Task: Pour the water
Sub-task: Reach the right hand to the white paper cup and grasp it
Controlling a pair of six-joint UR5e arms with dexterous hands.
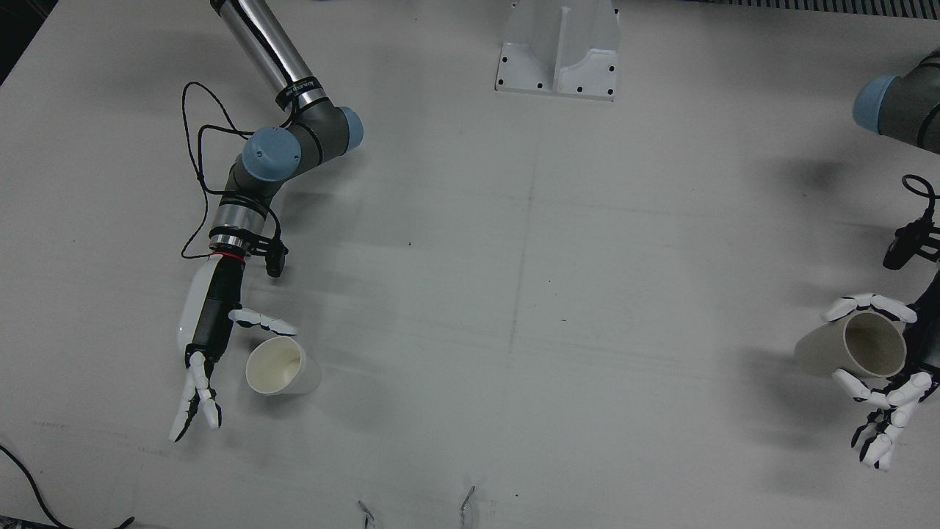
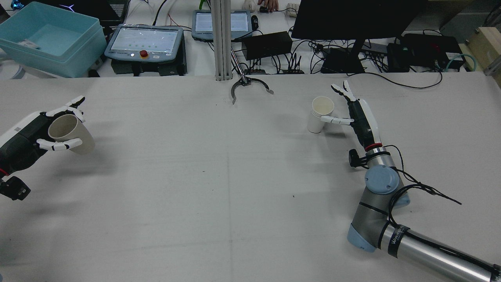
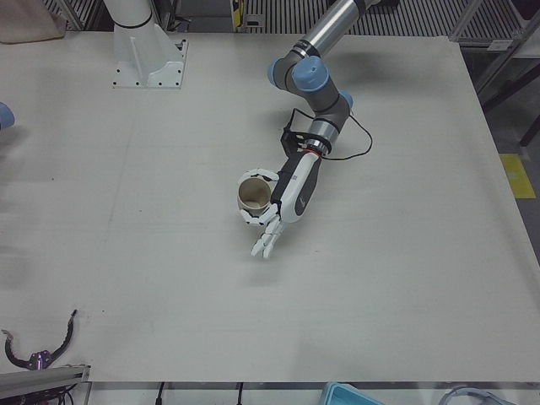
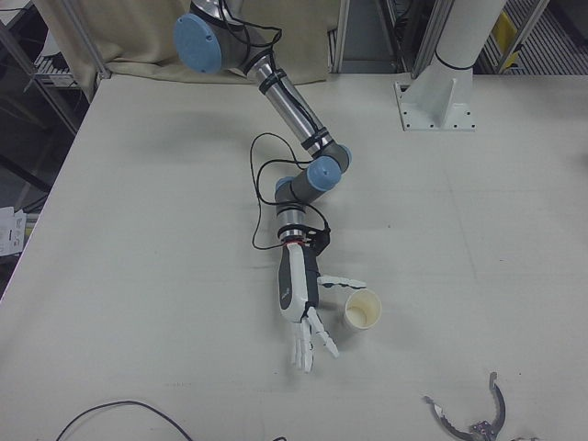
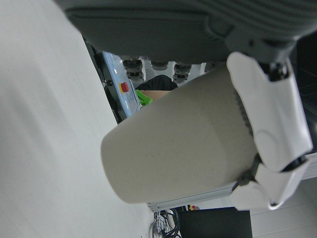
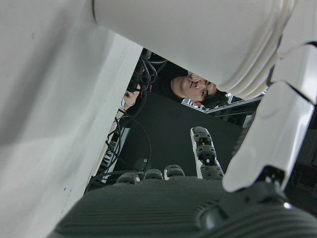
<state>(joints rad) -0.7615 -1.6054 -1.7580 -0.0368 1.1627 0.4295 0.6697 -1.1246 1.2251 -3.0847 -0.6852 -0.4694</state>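
Spillage is the main risk. The left hand (image 1: 877, 367) grips a paper cup (image 1: 852, 345) lifted off the table (image 1: 514, 294) and tilted well over, its mouth open to the front view; any water in it could run out far short of the target. Well apart across the table, the right hand (image 1: 213, 345) is released, fingers spread, one finger against the standing cup (image 1: 279, 366), which it could tip.

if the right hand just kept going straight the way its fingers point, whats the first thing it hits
Likely nothing on the table. The right hand points toward the operators' edge, with the standing white cup beside it, off that line. Bare table lies ahead in the front view; height above it is unclear.
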